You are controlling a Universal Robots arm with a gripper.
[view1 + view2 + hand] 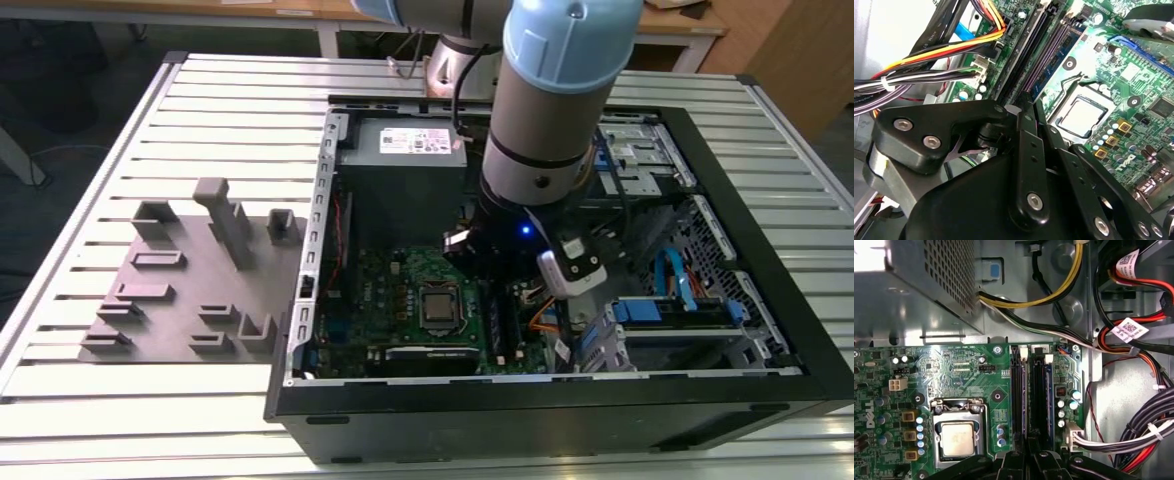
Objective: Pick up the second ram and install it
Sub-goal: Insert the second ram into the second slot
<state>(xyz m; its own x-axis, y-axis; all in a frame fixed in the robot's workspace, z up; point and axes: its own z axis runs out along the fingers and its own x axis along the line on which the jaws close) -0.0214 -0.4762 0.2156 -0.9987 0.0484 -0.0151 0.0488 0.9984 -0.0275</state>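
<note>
Reaching down into the open computer case (747, 330), the arm is seen in the exterior view with its gripper (497, 262) lowered over the green motherboard (400, 290), just beside the processor socket (439, 305) on the exterior view's right. In both wrist views the black gripper fingers (1029, 145) are brought close together, edge to edge, above the memory slots (1028, 390) that run alongside the processor socket (956, 437). The second ram (1039, 395), a long thin dark stick, is seen standing in the slot region directly ahead of the fingertips (1029, 457); whether it is pinched by the fingers or merely touched from above cannot be told. A neighbouring slot (1018, 392) lies between it and the socket. Bundled cables (1134, 435) are seen on the far side of the slots from the socket. Outside the case, a grey plastic tray (187, 290) with upright blocks rests on the slatted table (160, 120), well apart from the socket.
</note>
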